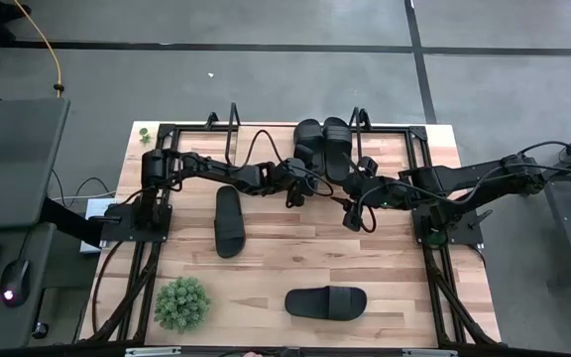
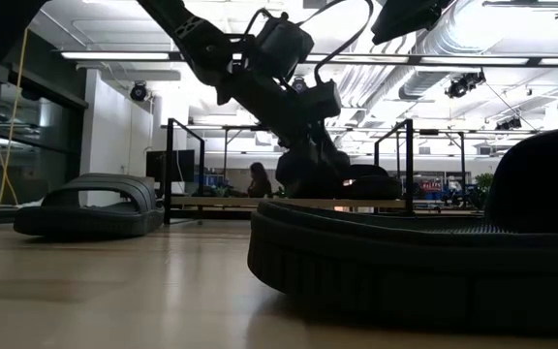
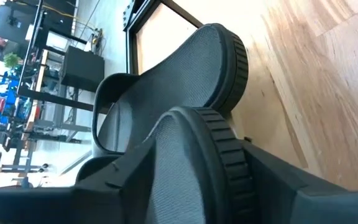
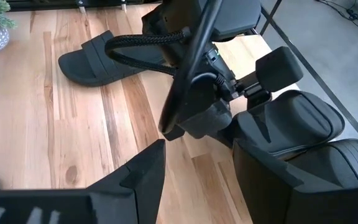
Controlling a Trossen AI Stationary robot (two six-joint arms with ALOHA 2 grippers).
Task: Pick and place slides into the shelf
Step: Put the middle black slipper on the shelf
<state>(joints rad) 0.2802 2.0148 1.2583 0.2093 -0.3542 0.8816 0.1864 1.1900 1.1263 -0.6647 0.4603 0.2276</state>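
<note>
Two black slides (image 1: pixel 310 146) (image 1: pixel 337 149) lie side by side, soles down, on the shelf (image 1: pixel 385 144) at the table's far edge. My left gripper (image 1: pixel 300 183) is open at the near end of the left one (image 3: pixel 197 155); its fingers stand on either side of that heel. My right gripper (image 1: pixel 350 213) hangs open above the table just near of the shelf, with nothing between its fingers (image 4: pixel 197 186). A third slide (image 1: pixel 228 220) lies sole down on the table's left middle. Another one (image 1: pixel 325 301) lies near the front edge.
A small potted plant (image 1: pixel 181 302) stands at the front left. The shelf's black wire end frames (image 1: pixel 231 119) (image 1: pixel 360 119) rise at its far side. Bare wood lies between the two loose slides and at the table's right.
</note>
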